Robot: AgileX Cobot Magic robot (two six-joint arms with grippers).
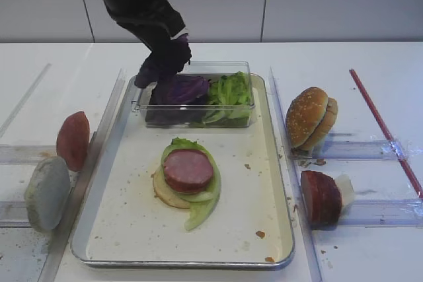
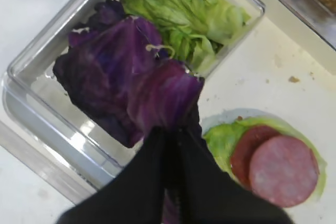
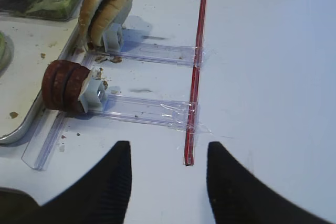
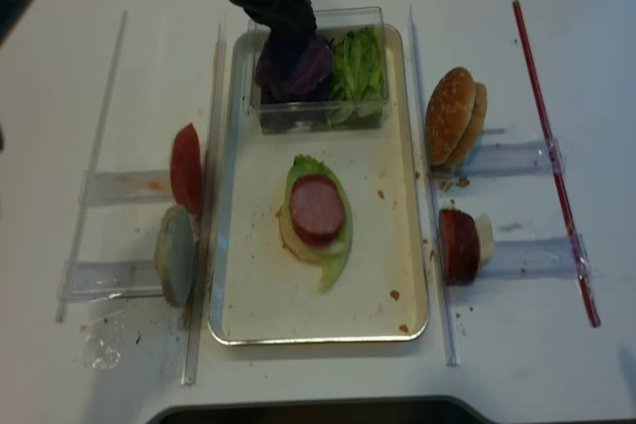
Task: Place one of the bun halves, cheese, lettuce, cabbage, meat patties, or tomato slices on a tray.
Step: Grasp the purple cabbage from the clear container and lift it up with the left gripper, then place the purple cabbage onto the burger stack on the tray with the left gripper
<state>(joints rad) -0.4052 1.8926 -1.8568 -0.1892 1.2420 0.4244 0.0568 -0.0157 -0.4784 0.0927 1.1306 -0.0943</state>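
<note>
- Our left gripper (image 2: 170, 135) has its fingers pressed together on the near edge of a cabbage (image 2: 128, 77) leaf; in the left wrist view, at lower centre, the dark purple leaf bunches into the black tips.
- The cabbage sits in the left half of the clear plastic box (image 1: 142, 104), at the upper middle of the overhead view, with the lettuce (image 1: 230, 90) filling the right half beside it.
- The box stands at the far end of the tray (image 1: 281, 255). At the tray's centre lies a stack: a bun half (image 1: 165, 193) at the bottom, a lettuce leaf, then a meat patty (image 1: 188, 168) on top.
- We judge the step in hand to be lifting this leaf out. We should rise straight until the floppy leaf clears the box wall, or it may catch the rim and drag the box.
- We cannot tell whether one leaf or several are pinched; watch for extras hanging on.
- Then carry it down-frame and lower it flat over the patty before letting go.
- Our right gripper (image 3: 168, 174) waits with fingers spread over bare table, at the bottom of its wrist view, well apart from the buns.
</note>
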